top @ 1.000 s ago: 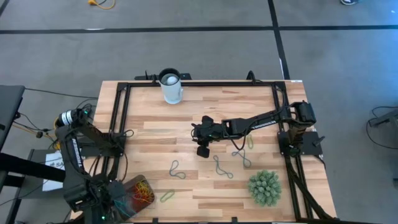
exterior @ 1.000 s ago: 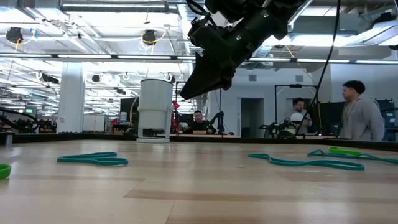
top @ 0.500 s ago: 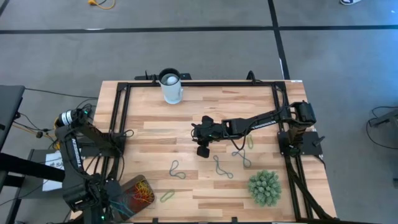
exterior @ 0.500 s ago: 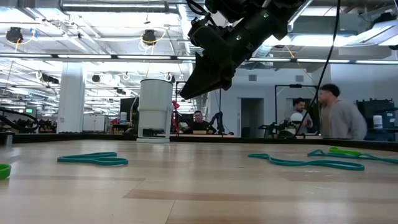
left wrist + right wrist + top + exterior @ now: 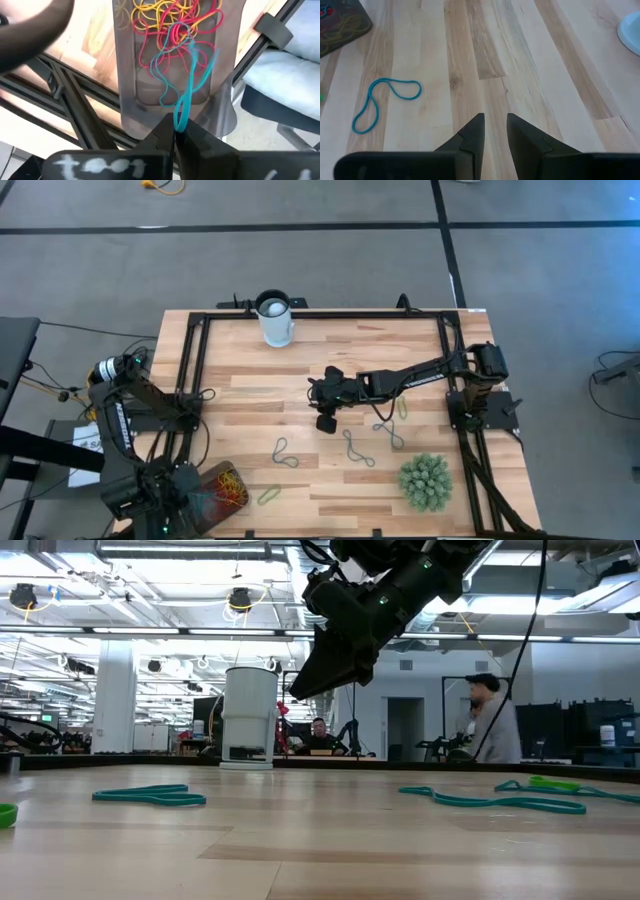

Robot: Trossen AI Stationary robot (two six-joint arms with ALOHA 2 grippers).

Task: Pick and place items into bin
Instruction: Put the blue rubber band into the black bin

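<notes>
The bin, a brownish-grey container, stands at the table's near left corner. It holds several red, orange and yellow bands. My left gripper hangs right above it, pointing down, shut on a teal band. More teal bands and green ones lie flat on the wood. My right gripper hovers over the table's middle, open, with nothing between its fingers. My left gripper pinches one end of the teal band's loop between its two fingertips, coming from above and pointing down. The band hangs slack below the fingers. Its lower end reaches in among the bands in the bin.
A white cylindrical cup stands at the far edge and a spiky green plant ball at the near right. A black frame borders the table. Bare wood lies under and beyond my right gripper. People stand in the room behind.
My right gripper has stayed where it was; my left has shifted slightly. In the room behind the table a person has walked toward the left of the low view.
</notes>
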